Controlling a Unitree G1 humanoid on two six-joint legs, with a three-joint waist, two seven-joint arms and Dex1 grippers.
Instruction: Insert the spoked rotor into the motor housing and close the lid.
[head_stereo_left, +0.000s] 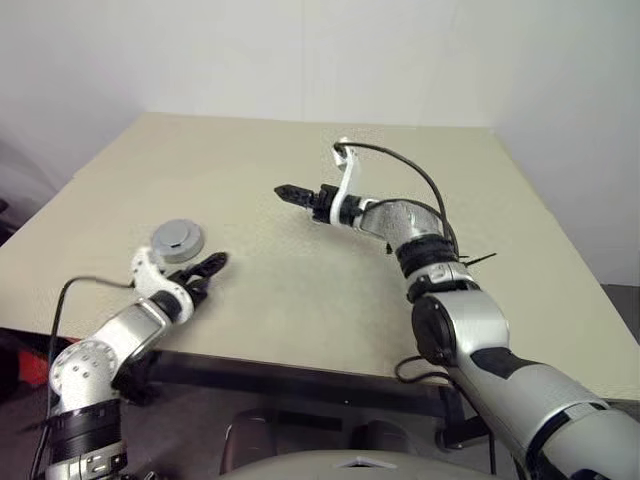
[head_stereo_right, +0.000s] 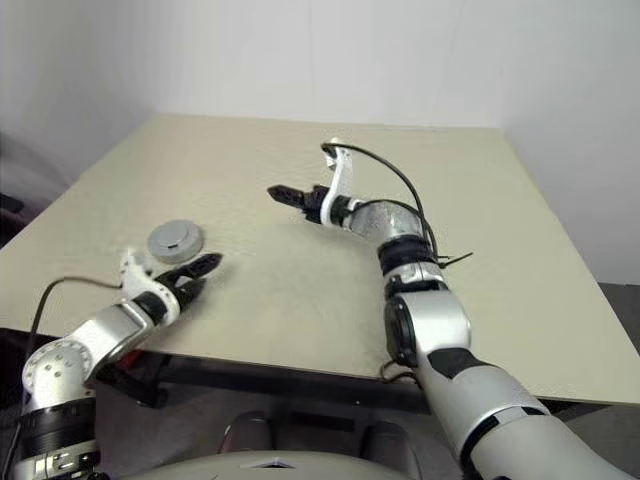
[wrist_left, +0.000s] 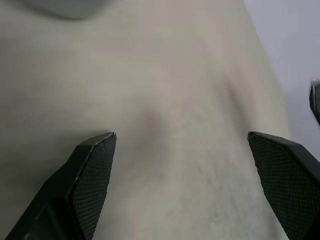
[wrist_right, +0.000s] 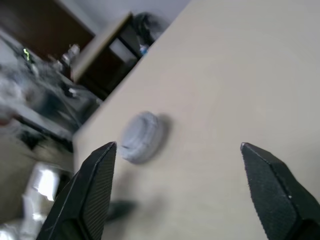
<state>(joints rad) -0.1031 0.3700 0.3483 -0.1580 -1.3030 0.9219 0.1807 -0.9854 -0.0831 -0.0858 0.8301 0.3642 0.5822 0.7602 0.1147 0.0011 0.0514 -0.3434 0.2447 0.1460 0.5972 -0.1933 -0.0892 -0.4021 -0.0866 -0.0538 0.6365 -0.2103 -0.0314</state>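
Observation:
The motor housing is a round grey puck on the beige table, near its front left, and its top looks covered by the lid. The spoked rotor is hidden. My left gripper hovers just right of the housing and nearer the front edge, open, with nothing between its fingers. My right gripper hangs open and empty over the middle of the table, pointing left toward the housing, well apart from it.
The table's front edge runs close under my left arm. Its left edge drops off toward dark furniture. A black cable loops over my right wrist. White walls stand behind.

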